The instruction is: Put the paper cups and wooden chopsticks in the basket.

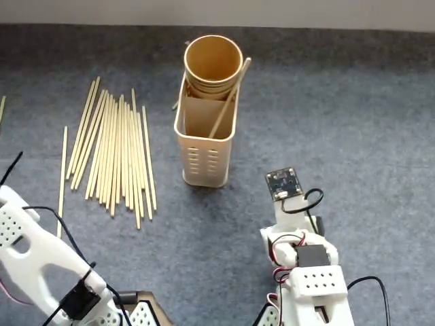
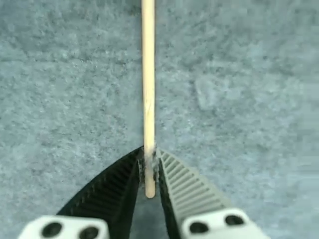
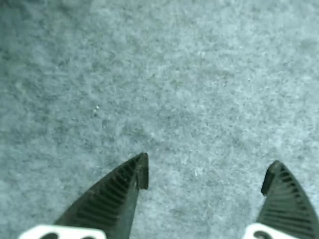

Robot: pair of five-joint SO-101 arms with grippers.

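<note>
A tall cream basket [image 1: 202,153] stands on the grey carpet with stacked paper cups [image 1: 213,62] in its far end and one chopstick [image 1: 230,102] leaning inside. Several wooden chopsticks [image 1: 115,153] lie in a loose pile to its left. A lone chopstick [image 1: 63,178] lies apart from the pile, its near end running under the left arm [image 1: 30,255]. My left gripper [image 2: 148,155] is shut on the end of a chopstick [image 2: 148,84] low over the carpet. My right gripper [image 3: 208,169] stands open over bare carpet, nothing between its fingers; its arm [image 1: 299,255] is near the basket's front right.
One more chopstick tip [image 1: 2,109] shows at the far left edge. Grey carpet [image 1: 353,122] stretches out to the right of the basket. A pale wall strip runs along the back.
</note>
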